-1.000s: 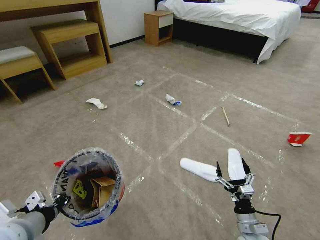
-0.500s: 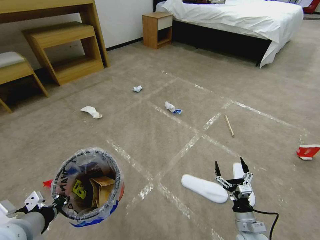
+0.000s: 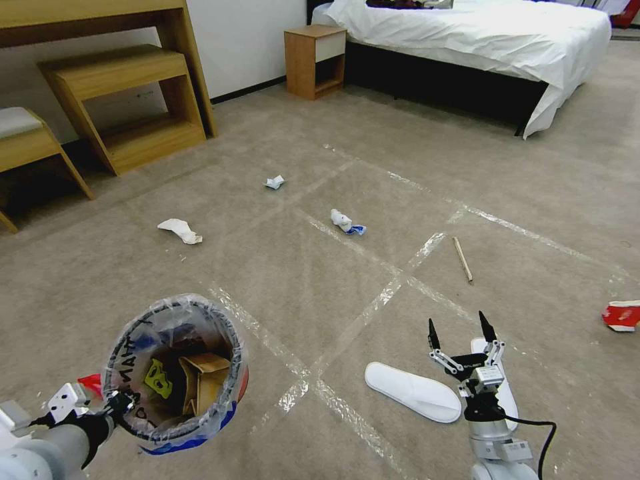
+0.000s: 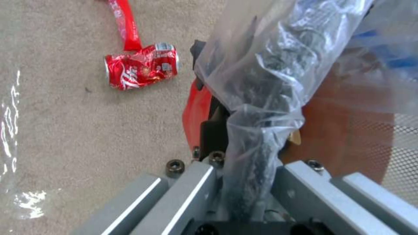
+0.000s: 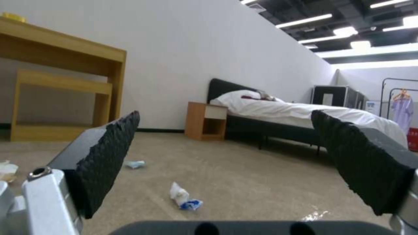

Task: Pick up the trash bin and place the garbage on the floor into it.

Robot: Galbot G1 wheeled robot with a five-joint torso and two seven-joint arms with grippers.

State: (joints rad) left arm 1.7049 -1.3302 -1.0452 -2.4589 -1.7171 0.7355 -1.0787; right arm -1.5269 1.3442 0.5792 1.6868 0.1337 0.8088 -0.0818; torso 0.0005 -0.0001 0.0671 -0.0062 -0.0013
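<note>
Camera advanced toward slippers [image 3: 412, 392]; right hand [image 3: 459, 329] hovers above them, fingers apart; left hand [image 3: 119, 404] clamped on trash bin [image 3: 175, 370] rim.

Bedroom setup here. Beige short-pile carpet [image 3: 320, 133] all over, crossed by shiny clear tape lines [image 3: 373, 303] making a grid. At 11 o'clock there's a wooden desk [image 3: 93, 13] against the white wall [image 3: 247, 40], with a lower wooden shelf unit [image 3: 127, 107] tucked under it and a white-cushioned stool [image 3: 27, 143] at the far left edge. At 12 o'clock sits a small wooden nightstand [image 3: 315, 60], right beside a dark-framed bed [image 3: 480, 33] with white sheets at 1 o'clock. Right wrist view shows a black ceiling with strip lights [image 5: 305, 20] and a clothes rack [image 5: 398, 98].
</note>
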